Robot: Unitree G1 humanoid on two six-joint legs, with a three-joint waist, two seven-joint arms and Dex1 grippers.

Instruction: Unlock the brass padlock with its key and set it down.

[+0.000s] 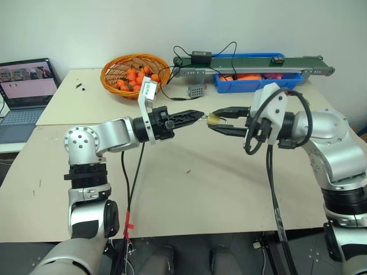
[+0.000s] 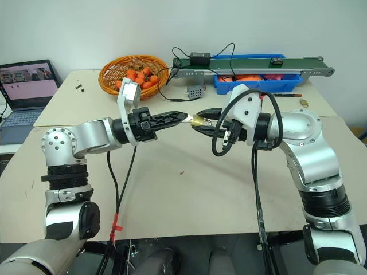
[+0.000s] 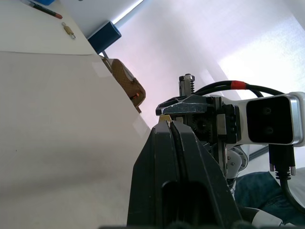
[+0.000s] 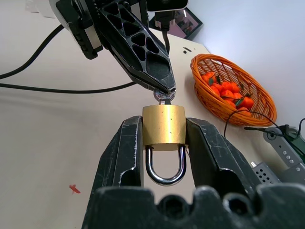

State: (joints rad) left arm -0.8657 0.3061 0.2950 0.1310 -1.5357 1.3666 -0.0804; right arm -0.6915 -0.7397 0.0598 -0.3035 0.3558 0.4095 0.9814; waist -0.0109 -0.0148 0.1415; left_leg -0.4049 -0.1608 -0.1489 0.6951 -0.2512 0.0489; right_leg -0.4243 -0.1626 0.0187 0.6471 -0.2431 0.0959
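Above the middle of the table, my right gripper (image 4: 163, 122) is shut on the brass padlock (image 4: 163, 125), with a finger on each side of its body. The silver shackle (image 4: 165, 171) points back toward the wrist and looks closed. The key (image 4: 163, 96) stands in the padlock's far face. My left gripper (image 1: 200, 114) reaches across from the left and is shut on the key's round head. In the head views, both grippers meet tip to tip at the padlock (image 1: 213, 119). The left wrist view shows my left fingers (image 3: 164, 143) pressed together, a sliver of brass at their tip.
An orange wicker basket (image 1: 135, 74) of small oranges stands at the back. Beside it are a conveyor (image 1: 252, 66) over a blue bin (image 1: 261, 81) and a grey block (image 1: 195, 90). A laptop (image 1: 26, 86) sits far left. A pen (image 2: 284, 95) and a small brass object (image 2: 303, 102) lie back right.
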